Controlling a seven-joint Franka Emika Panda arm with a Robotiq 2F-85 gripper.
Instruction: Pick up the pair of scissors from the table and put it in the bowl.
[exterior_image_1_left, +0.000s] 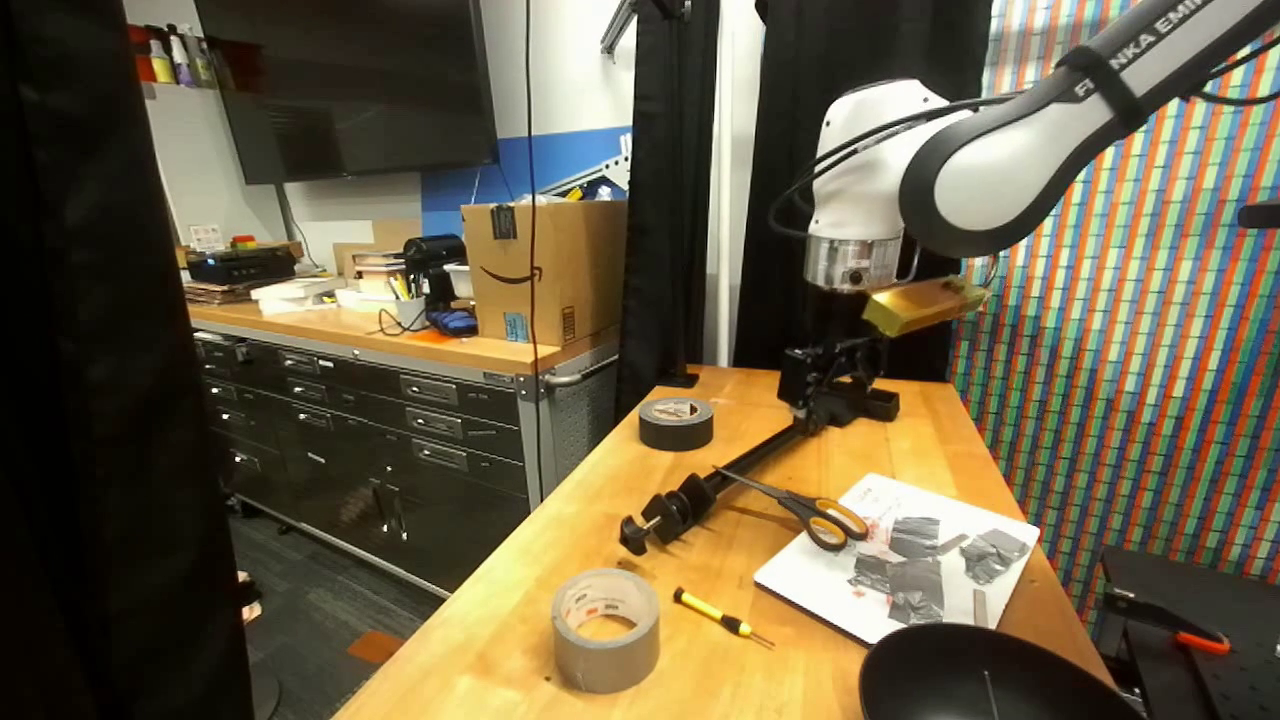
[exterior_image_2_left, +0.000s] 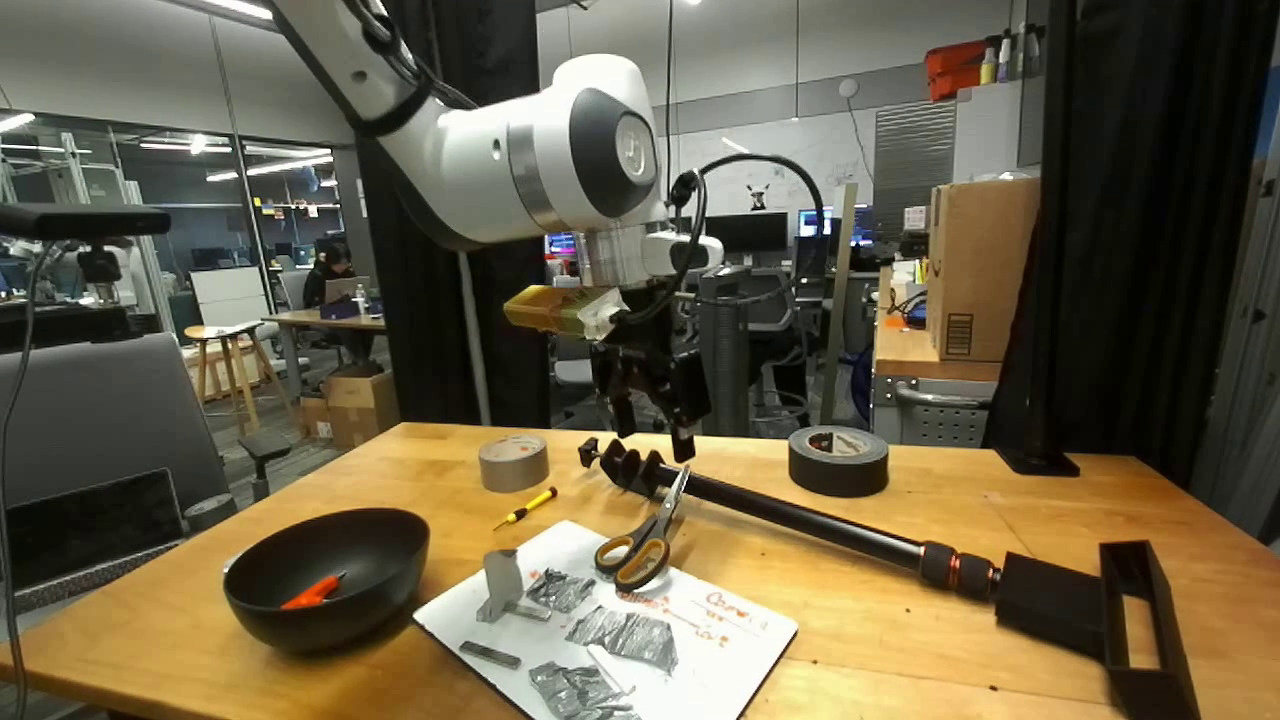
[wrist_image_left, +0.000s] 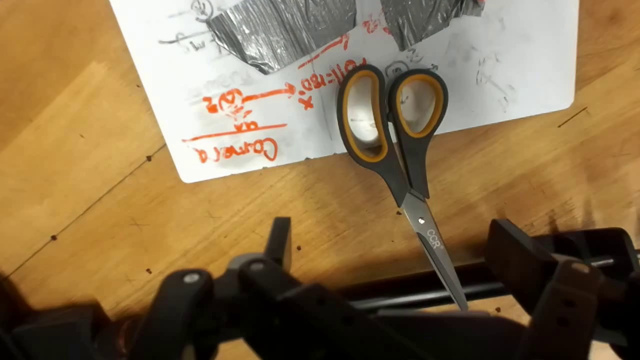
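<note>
The pair of scissors (exterior_image_1_left: 797, 502) has dark handles with orange-yellow inner loops and grey blades; it shows in both exterior views (exterior_image_2_left: 656, 530) and in the wrist view (wrist_image_left: 421, 212). Its handles lie on the white board and its blades reach across the long black tool, tips over the rod. My gripper (exterior_image_2_left: 654, 443) is open and empty above the blade end. In the wrist view the fingers (wrist_image_left: 392, 225) stand apart on either side of the blades, not touching them. The black bowl (exterior_image_2_left: 330, 625) stands near the table's edge; an exterior view cuts it off (exterior_image_1_left: 930, 675).
The long black tool (exterior_image_2_left: 800, 515) lies under the blades. The white board (exterior_image_2_left: 740, 625) carries grey tape pieces. A grey tape roll (exterior_image_1_left: 607, 650), a black tape roll (exterior_image_1_left: 676, 432) and a yellow-black screwdriver (exterior_image_1_left: 712, 610) lie around. An orange-handled item (exterior_image_2_left: 313, 592) lies in the bowl.
</note>
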